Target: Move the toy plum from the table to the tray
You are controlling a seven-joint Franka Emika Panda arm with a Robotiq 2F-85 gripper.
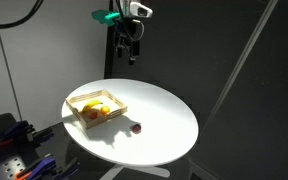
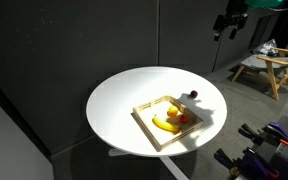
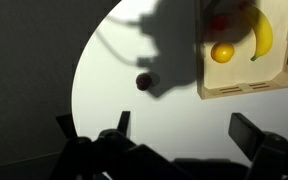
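Observation:
The toy plum (image 1: 136, 127) is a tiny dark red-purple ball on the white round table (image 1: 164, 115), just beside the tray's edge. It also shows in an exterior view (image 2: 193, 96) and in the wrist view (image 3: 143, 81). The light wood tray (image 1: 80, 113) holds a yellow banana toy (image 1: 94, 105) and an orange-red fruit (image 1: 103, 112); it shows too in an exterior view (image 2: 144, 118) and the wrist view (image 3: 244, 88). My gripper (image 1: 132, 48) hangs high above the table's far side, open and empty; in the wrist view its fingers (image 3: 179, 135) are spread wide.
A wooden armchair (image 2: 264, 68) stands on the floor beyond the table. Dark wall panels surround the scene. Blue and red equipment (image 1: 14, 150) sits by the table's edge; it also shows in an exterior view (image 2: 269, 150).

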